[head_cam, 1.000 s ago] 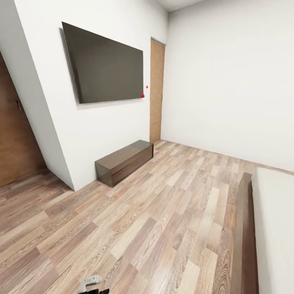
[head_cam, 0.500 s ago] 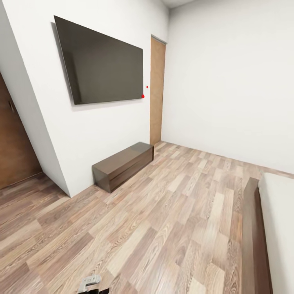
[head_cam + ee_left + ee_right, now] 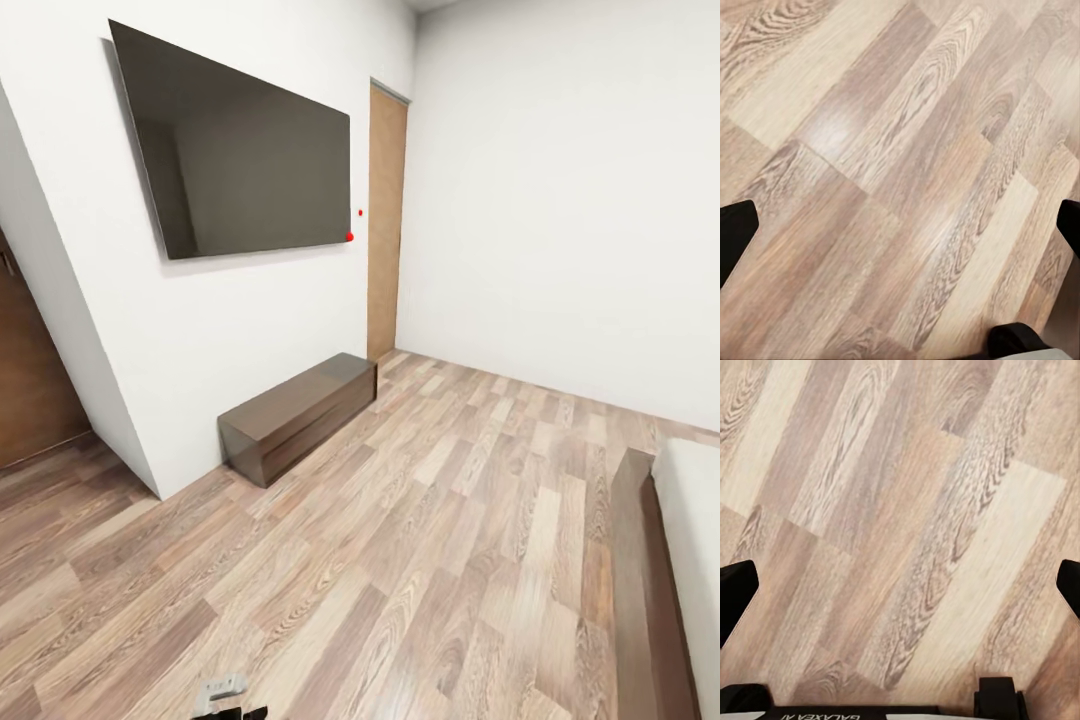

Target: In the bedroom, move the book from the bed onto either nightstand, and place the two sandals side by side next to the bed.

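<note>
Head view: bedroom with wood-plank floor (image 3: 400, 560) and white walls. Corner of the bed (image 3: 690, 560) at the right edge, pale mattress on a dark wood frame. A large dark wall screen (image 3: 240, 160) hangs above a long low dark-wood cabinet (image 3: 300, 412) against the left wall. A brown door (image 3: 385, 220) stands at the far corner; part of another door (image 3: 30, 380) at the left edge.

Left wrist view: left gripper (image 3: 900, 240) over bare planks, 2 dark fingertips (image 3: 735, 236) at opposite edges, spread wide, nothing between.

Right wrist view: right gripper (image 3: 900, 592) likewise over bare floor, fingertips (image 3: 735, 596) wide apart, empty.
</note>
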You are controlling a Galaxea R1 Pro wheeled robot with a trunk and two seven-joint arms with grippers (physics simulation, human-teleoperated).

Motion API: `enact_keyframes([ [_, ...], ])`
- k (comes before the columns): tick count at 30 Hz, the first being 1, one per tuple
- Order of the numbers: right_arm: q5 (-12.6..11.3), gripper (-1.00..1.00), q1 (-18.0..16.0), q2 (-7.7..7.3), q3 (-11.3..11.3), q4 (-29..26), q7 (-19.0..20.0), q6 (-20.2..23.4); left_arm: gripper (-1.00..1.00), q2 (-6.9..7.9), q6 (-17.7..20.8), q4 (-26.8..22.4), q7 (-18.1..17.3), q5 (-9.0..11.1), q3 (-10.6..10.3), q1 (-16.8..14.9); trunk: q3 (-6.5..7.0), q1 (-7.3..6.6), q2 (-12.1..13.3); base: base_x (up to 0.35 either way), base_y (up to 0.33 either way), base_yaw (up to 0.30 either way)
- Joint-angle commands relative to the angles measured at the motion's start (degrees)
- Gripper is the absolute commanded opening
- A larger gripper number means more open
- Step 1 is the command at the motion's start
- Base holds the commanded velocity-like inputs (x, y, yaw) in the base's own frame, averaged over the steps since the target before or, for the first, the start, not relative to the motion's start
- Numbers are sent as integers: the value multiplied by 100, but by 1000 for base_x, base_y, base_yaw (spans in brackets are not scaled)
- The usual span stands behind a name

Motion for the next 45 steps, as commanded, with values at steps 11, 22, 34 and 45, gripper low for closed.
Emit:
enact_keyframes([
  [11, -42, 100, -11, -31, -12, 28, 70, -33, 100, 1, -9, 9, -23, 24, 8, 3, -6, 3, -3, 137, 0, 0],
  [22, -27, 100, -11, -31, -12, 28, 72, -33, 100, 1, -9, 9, -23, 24, 8, 4, -6, 3, -3, 110, 0, 0],
  [34, -27, 100, -11, -30, -12, 28, 66, -33, 100, 2, -9, 9, -23, 24, 8, 13, -6, 3, -3, 283, 0, 0],
  [45, -28, 100, -11, -30, -12, 28, 68, -33, 100, 1, -9, 9, -23, 24, 8, 28, -6, 3, -3, 285, 0, 0],
])
